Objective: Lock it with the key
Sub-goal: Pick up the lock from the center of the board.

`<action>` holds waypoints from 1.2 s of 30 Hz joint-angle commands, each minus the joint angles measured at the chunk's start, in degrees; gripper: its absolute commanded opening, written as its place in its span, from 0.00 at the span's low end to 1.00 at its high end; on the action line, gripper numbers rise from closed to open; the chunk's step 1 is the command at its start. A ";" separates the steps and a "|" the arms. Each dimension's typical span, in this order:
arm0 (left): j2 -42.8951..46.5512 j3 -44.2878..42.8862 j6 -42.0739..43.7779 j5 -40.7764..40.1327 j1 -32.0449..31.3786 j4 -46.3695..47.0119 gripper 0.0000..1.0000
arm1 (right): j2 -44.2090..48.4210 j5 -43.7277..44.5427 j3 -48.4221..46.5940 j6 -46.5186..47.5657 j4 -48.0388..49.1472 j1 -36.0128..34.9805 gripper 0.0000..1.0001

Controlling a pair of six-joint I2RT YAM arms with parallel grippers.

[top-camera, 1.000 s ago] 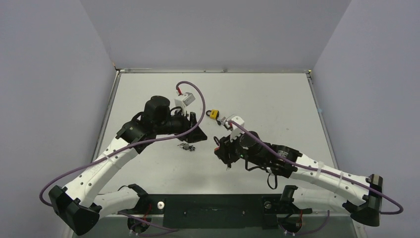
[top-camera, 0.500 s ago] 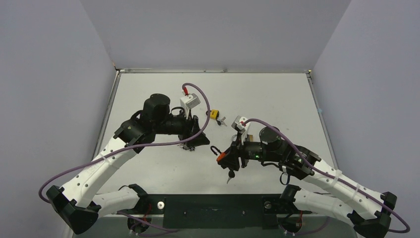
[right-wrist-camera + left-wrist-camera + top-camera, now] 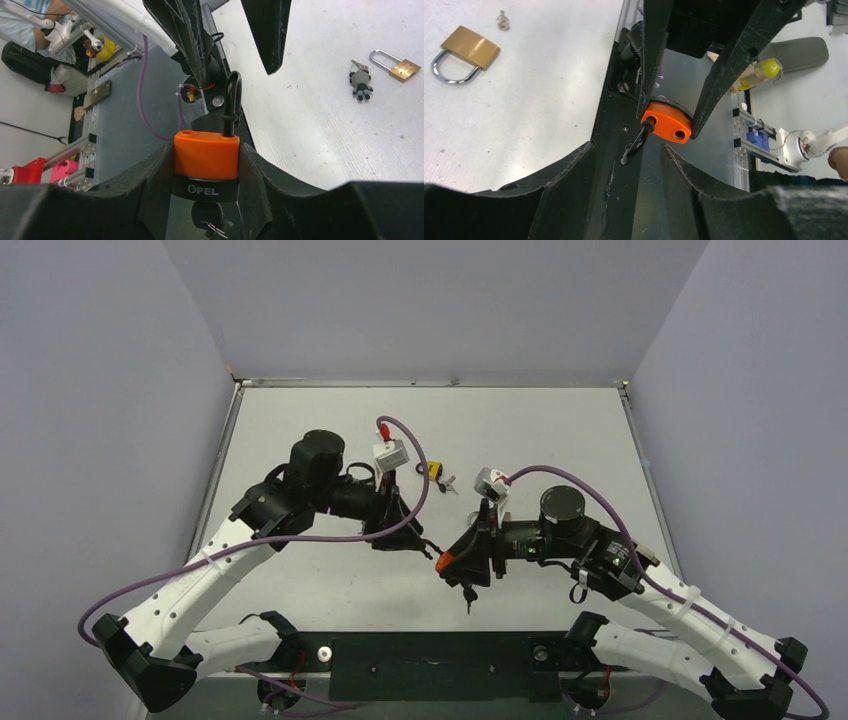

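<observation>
Well, the right claw [image 3: 206,147] is clamped on the orange padlock [image 3: 206,162], key [image 3: 466,597] hanging beneath, open shackle [image 3: 233,95] sticking out lengthwise from its tips toward the left claw [image 3: 626,147], which gapes empty just opposite. Beyond both lies a brass padlock [image 3: 466,52].

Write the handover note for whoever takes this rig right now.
The right pincer is shut on the orange padlock. The left pincer is open, the shackle between its fingers, ungripped. The shackle is out of one hole; the key seems to sit in the underside. A brass padlock lies apart on the table. Done: padlock held. Left: close the shackle, turn the key.
</observation>
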State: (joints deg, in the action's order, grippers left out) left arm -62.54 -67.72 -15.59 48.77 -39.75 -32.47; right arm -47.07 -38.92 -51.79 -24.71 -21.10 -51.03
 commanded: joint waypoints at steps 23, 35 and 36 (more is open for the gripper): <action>0.18 -1.31 -5.69 -7.86 -6.63 9.43 0.00 | 0.69 6.42 -5.99 1.22 2.06 0.24 0.22; 6.04 -1.01 -19.43 -16.75 -7.03 26.48 0.00 | 4.47 18.42 -8.54 0.77 6.55 3.66 0.71; 6.17 -1.27 -20.41 -17.70 -7.11 26.92 0.00 | 4.37 17.66 -8.74 0.69 7.93 4.18 0.71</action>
State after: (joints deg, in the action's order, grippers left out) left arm -59.31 -66.83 -30.06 35.33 -46.46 -17.85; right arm -43.66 -23.79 -57.12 -23.55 -20.05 -49.39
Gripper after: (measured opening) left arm 0.054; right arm 0.705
